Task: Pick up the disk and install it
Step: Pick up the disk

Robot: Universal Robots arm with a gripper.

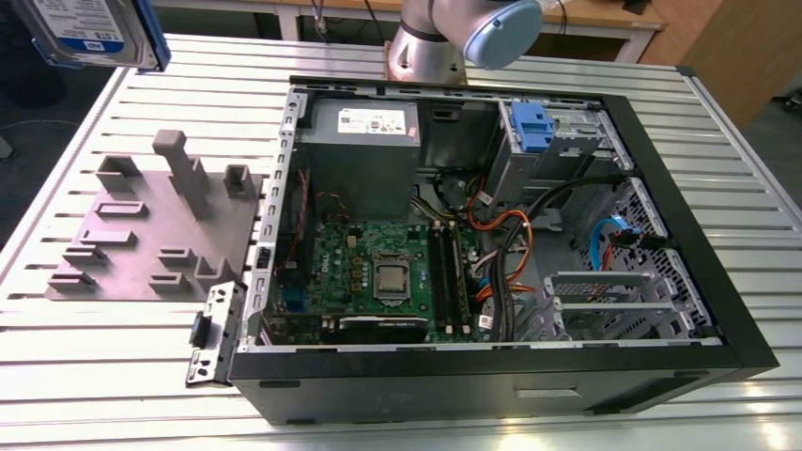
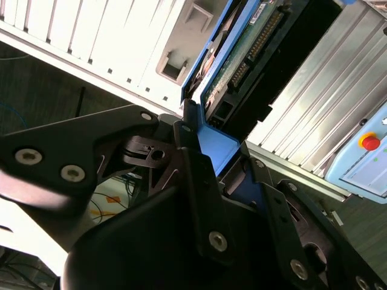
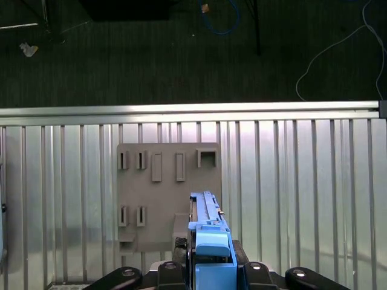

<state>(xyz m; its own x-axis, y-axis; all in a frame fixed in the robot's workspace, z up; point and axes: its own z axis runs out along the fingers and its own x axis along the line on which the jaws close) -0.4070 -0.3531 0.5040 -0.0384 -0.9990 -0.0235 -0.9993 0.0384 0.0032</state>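
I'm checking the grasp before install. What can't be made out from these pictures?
1. Exterior view: the disk is cut off by the top edge; its upper part is lost.
2. First wrist view: the disk stands edge-on, so its label is hidden, and it covers part of the grey plate.
3. Second wrist view: the gripper covers the disk's near end.

Silver arm [image 1: 424,56], pale-blue joint cap [image 1: 501,28], black jaws, silver screws [image 2: 218,240]

The disk [image 1: 85,33] has blue rails and a white-blue label, motherboard [image 1: 376,268] green, case [image 1: 501,381] black, fixture plate [image 1: 138,249] plain grey, table [image 1: 752,141] ribbed silver.
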